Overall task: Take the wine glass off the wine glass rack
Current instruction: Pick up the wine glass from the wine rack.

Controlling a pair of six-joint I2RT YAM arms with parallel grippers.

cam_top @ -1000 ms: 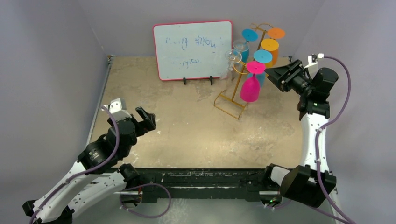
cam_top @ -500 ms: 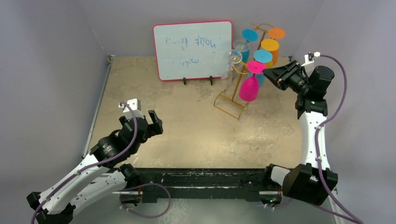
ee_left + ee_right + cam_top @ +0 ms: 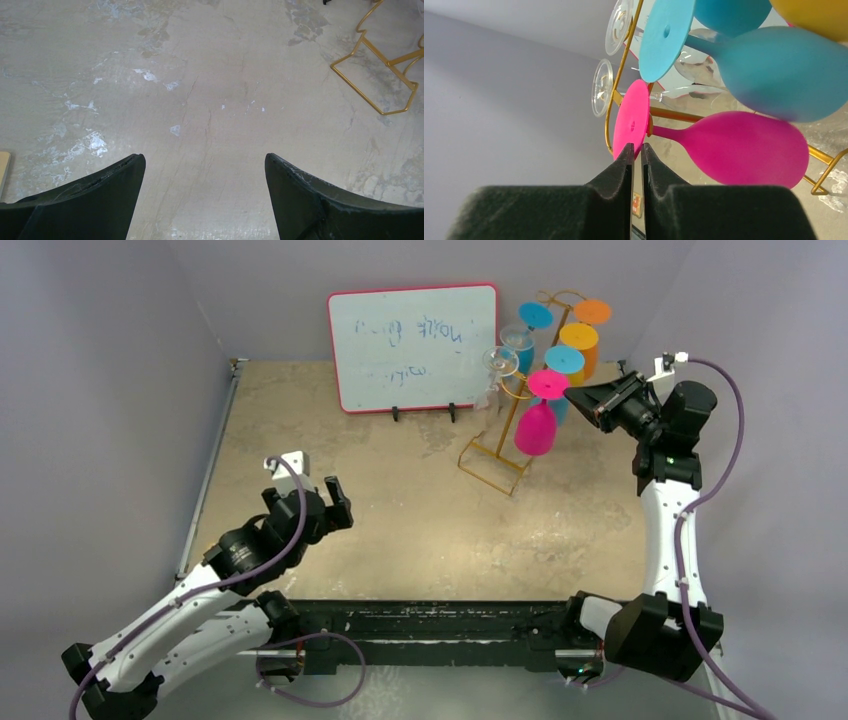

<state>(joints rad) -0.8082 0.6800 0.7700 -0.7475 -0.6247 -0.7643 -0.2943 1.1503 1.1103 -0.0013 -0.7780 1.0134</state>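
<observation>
The gold wire wine glass rack (image 3: 497,452) stands at the back right, with glasses hanging upside down from its hooks. A pink wine glass (image 3: 536,430) hangs lowest on its right side. My right gripper (image 3: 572,392) reaches in from the right, and its fingertips pinch the rim of the pink glass's foot (image 3: 631,117). In the right wrist view the right gripper (image 3: 634,146) shows only a thin slit between its pads, with the pink bowl (image 3: 744,147) to the right. My left gripper (image 3: 325,502) hovers open over bare table, far from the rack.
Blue glasses (image 3: 779,70), an orange one (image 3: 578,340) and clear ones (image 3: 601,87) hang on the same rack, close around the pink glass. A red-framed whiteboard (image 3: 412,345) stands just left of the rack. In the left wrist view the rack's base (image 3: 389,61) shows at top right.
The right jaws have closed from about half open onto the pink glass's foot. The left arm has moved down, jaws still wide.
</observation>
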